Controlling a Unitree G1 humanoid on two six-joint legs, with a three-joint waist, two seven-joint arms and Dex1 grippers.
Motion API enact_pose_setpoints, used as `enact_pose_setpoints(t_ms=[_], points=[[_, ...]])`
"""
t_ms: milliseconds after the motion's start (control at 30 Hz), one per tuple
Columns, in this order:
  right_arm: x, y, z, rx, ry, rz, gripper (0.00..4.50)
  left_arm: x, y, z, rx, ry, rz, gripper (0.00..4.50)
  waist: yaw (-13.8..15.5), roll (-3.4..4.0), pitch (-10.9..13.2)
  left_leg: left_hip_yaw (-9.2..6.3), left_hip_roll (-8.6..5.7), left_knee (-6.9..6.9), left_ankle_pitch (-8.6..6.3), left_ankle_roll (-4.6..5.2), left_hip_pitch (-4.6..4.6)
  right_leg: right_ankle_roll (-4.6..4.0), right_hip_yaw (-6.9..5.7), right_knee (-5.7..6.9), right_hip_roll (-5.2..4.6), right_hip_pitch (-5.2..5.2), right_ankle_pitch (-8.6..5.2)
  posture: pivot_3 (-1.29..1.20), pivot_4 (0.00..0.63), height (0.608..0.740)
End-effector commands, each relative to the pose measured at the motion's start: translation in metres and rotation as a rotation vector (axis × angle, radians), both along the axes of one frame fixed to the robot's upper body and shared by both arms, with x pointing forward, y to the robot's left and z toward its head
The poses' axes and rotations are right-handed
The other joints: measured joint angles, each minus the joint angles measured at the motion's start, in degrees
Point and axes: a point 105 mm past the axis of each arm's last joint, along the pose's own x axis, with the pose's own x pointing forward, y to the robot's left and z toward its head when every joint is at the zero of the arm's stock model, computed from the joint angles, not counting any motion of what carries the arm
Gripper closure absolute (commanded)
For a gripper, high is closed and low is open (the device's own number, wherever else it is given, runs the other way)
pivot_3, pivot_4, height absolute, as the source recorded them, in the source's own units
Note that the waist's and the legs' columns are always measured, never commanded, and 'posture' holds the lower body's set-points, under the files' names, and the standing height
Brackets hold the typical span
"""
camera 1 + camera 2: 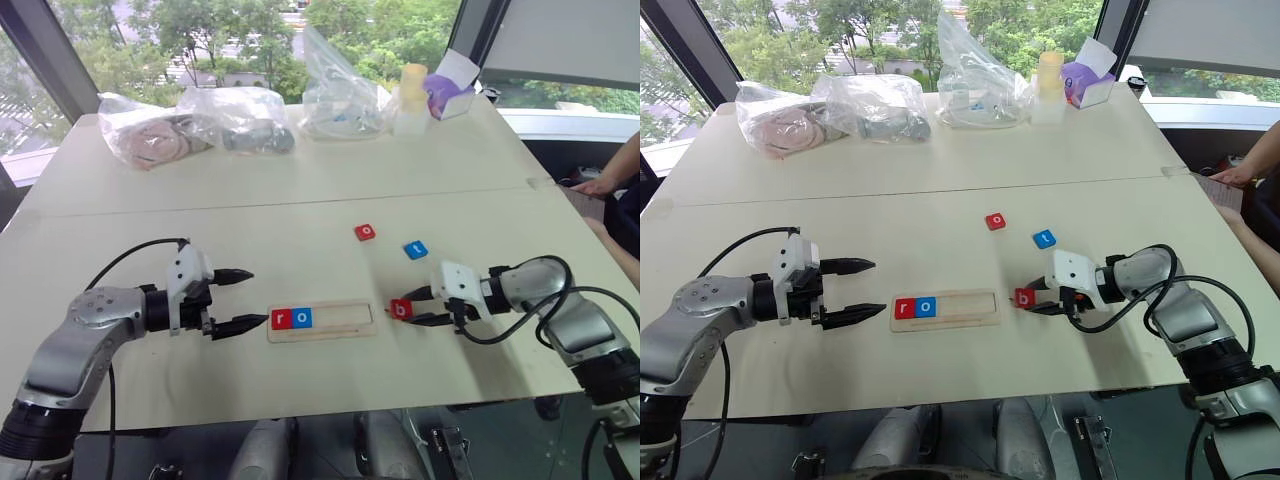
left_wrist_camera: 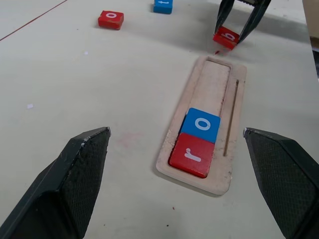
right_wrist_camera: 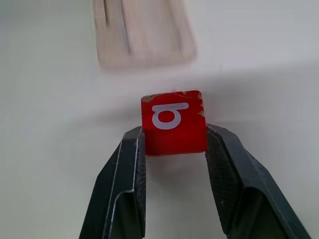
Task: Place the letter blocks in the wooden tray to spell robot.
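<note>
We see r and o already in the wooden tray (image 1: 322, 332) at its left end, our right gripper (image 3: 174, 144) now clamps the red b block (image 3: 173, 123) just right of it, the red o block (image 1: 365, 232) and blue t block (image 1: 415, 249) wait farther away, and the left gripper (image 1: 243, 299) is wide and holds nothing.

Head stereo pair looks down over worktop (image 1: 300, 190); wrist cams sit close, low; both wrist views share wooden tray (image 2: 209, 94), from opposite ends.

My arms are silver-grey metal shells with black joints. A white block sits behind each gripper: left gripper (image 1: 232, 300), right gripper (image 1: 422, 306). Fingers (image 3: 127, 189) are black, tapered, with cross-hatched pads. Black cables loop outside both forearms.
</note>
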Motion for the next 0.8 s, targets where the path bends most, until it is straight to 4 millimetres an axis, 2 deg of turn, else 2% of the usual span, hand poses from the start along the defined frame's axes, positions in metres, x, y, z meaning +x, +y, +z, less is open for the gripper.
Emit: enact_pose_setpoints(t_ms=[33, 233, 367, 800], points=[[-0.009, 0.028, 0.026, 0.043, -0.022, 0.055, 3.38, -0.002, -0.001, 0.012, 0.002, -0.051, -0.018, 0.00, 0.06, 0.00, 0.00, 0.00, 0.00, 0.00, 0.00, 0.00, 0.00, 0.01, 0.00, 0.00, -0.01, 0.00, 0.01, 0.00, 0.150, 0.740], [-0.005, 0.075, 0.010, 0.044, 0.014, 0.054, 3.38, -0.010, -0.005, 0.010, -0.012, -0.039, -0.060, 0.00, -0.06, -0.03, -0.01, -0.04, 0.00, -0.01, 0.00, -0.01, -0.01, -0.14, -0.02, -0.01, -0.02, -0.01, -0.08, 0.00, 0.150, 0.740], [-0.005, 0.096, -0.002, 0.023, 0.024, 0.082, 3.38, -0.016, -0.005, 0.005, 0.034, -0.048, -0.089, 0.00, 0.05, -0.02, -0.01, -0.04, -0.01, -0.02, 0.00, -0.01, -0.06, -0.12, -0.02, 0.00, -0.01, -0.09, -0.07, 0.00, 0.150, 0.740], [-0.003, 0.107, -0.008, -0.001, 0.014, 0.090, 3.38, -0.025, -0.007, 0.005, 0.027, -0.045, -0.119, 0.00, -0.08, -0.03, -0.01, -0.04, -0.02, -0.03, 0.00, -0.01, -0.06, -0.03, -0.03, 0.02, 0.01, -0.10, -0.01, 0.00, 0.150, 0.740]])
